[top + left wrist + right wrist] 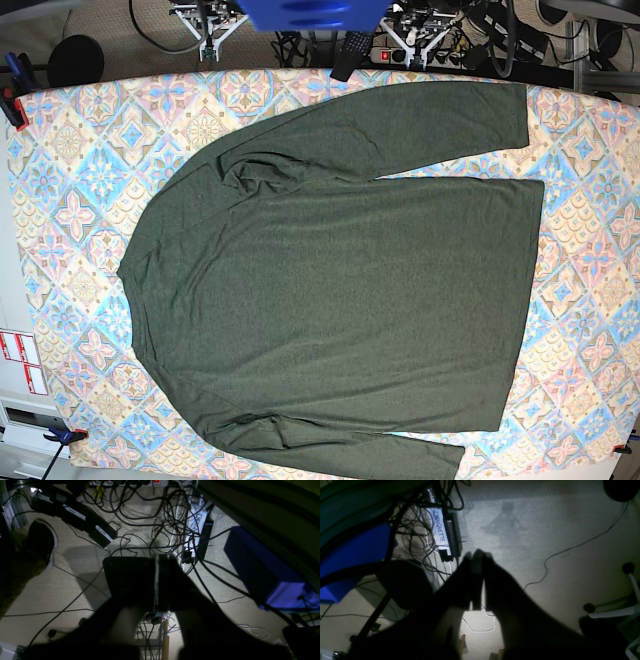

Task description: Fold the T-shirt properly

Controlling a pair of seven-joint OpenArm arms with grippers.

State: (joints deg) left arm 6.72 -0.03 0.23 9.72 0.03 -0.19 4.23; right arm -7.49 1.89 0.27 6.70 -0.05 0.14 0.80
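The shirt (330, 270) lies spread flat on the bench (70, 150), collar end toward the left of the base view and hem toward the right, one sleeve laid along the far edge and the other along the near edge, where its cuff runs out of frame. Both grippers show at the top edge of the base view; both wrist cameras look down at the floor (545, 530) and its cables (160, 517), so the arms appear to hang off the bench and no fold has begun. The left gripper (157, 580) has its fingers together on nothing, and the right gripper (477, 577) likewise shows fingers pressed together and empty. To start well, each arm would probably need to part its fingers before coming in over the cloth, then take one sleeve apiece near the shoulder seam and cuff. Pinching only the top layer matters, since the knit looks soft and bunches near the upper armpit, where wrinkles already gather. Bringing the sleeves in across the body first, kept flat and parallel to the sides, should leave a clean rectangle for the later folds.
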